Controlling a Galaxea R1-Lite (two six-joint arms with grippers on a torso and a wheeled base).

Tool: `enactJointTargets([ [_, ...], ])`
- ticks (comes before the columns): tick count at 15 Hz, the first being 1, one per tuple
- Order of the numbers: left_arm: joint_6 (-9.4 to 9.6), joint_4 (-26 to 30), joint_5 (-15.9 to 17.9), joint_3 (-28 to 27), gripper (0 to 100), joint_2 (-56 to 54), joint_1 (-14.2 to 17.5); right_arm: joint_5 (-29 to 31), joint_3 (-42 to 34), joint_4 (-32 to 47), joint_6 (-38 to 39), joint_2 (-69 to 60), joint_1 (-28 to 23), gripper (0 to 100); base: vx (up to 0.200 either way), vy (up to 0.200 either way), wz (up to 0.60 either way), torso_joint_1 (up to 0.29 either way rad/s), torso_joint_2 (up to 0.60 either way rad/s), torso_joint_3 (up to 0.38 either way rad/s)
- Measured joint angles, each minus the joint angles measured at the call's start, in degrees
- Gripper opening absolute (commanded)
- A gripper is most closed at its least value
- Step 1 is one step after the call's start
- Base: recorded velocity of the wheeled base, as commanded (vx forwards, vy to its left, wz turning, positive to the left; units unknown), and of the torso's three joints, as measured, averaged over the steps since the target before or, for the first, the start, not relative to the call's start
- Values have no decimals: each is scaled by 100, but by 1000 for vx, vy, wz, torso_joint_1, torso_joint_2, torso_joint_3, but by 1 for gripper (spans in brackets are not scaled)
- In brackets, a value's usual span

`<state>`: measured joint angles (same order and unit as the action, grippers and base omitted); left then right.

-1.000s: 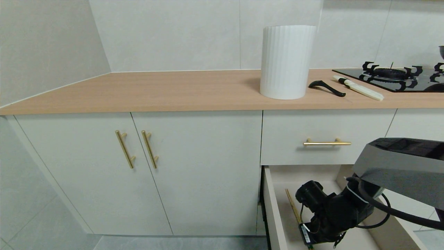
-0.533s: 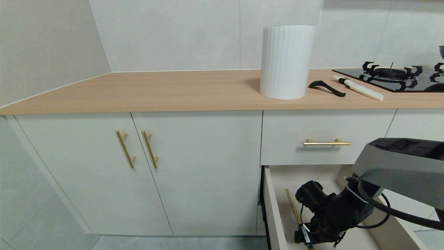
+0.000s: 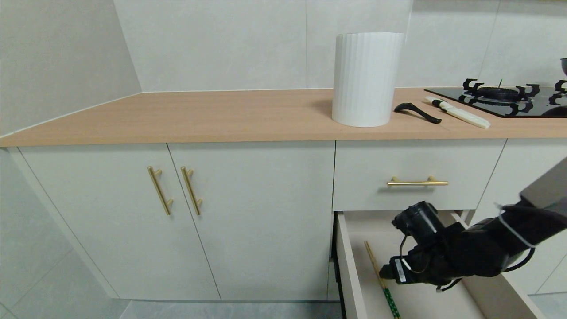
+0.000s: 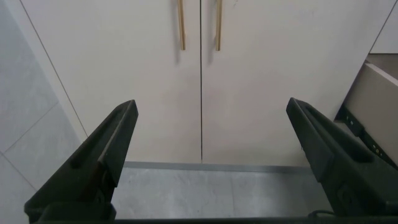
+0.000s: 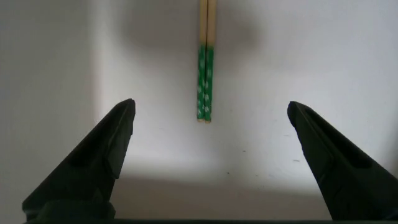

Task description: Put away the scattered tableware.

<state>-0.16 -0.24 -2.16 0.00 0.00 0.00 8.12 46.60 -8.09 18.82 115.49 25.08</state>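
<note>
Chopsticks (image 3: 382, 283), a wooden pair with green-patterned ends, lie on the floor of the open drawer (image 3: 349, 266), close along its left wall, at 5 o'clock in the head view. I see the right gripper (image 3: 394, 274) hanging over the drawer, at 3 o'clock of the pair; from this angle I cannot make out its fingers. At 12 o'clock of the open drawer sits a closed drawer with a brass handle (image 3: 417, 182). At its 9 o'clock, two cabinet doors (image 3: 248, 221) carry upright brass handles. On the wooden countertop (image 3: 199, 115), a white ribbed canister (image 3: 366, 79) stands upright at 1 o'clock of the frame. A black curved utensil (image 3: 417, 111) lies just at the canister's 3 o'clock. Beyond it lies a white utensil with a black band (image 3: 458, 112), beside the black gas hob (image 3: 500, 99).

Left wrist view: I read the left gripper (image 4: 210, 106) with jaws spread wide and nothing between them. It faces the cabinet doors (image 4: 261, 93) above the grey floor tiles (image 4: 205, 193), with a corner of the open drawer (image 4: 376, 93) to one side.

Right wrist view: I read the right gripper (image 5: 211, 109) with jaws spread wide, gripping nothing. The chopsticks (image 5: 207, 62) lie side by side, touching, on the drawer's pale floor. Their green ends point toward the gap between the jaws, apart from both fingers.
</note>
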Motion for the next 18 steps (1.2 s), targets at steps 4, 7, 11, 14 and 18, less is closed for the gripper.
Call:
enactJointTargets([
  [4, 0, 0, 0, 0, 100, 0, 0, 2, -90, 205, -449, -1613, -450, 100, 0, 0, 0, 0, 0, 0],
  [7, 2, 0, -2, 0, 100, 0, 0, -5, -112, 268, -845, -2555, -791, 100, 0, 0, 0, 0, 0, 0],
  [11, 2, 0, -2, 0, 100, 0, 0, -7, -105, 241, -895, -3055, -918, 100, 0, 0, 0, 0, 0, 0],
  [14, 0, 0, -2, 0, 100, 0, 0, -5, -91, 238, -1012, -3154, -981, 100, 0, 0, 0, 0, 0, 0],
  [18, 0, 4, 0, 0, 100, 0, 0, -5, -112, 235, -1023, -3178, -997, 100, 0, 0, 0, 27, -129, -106],
])
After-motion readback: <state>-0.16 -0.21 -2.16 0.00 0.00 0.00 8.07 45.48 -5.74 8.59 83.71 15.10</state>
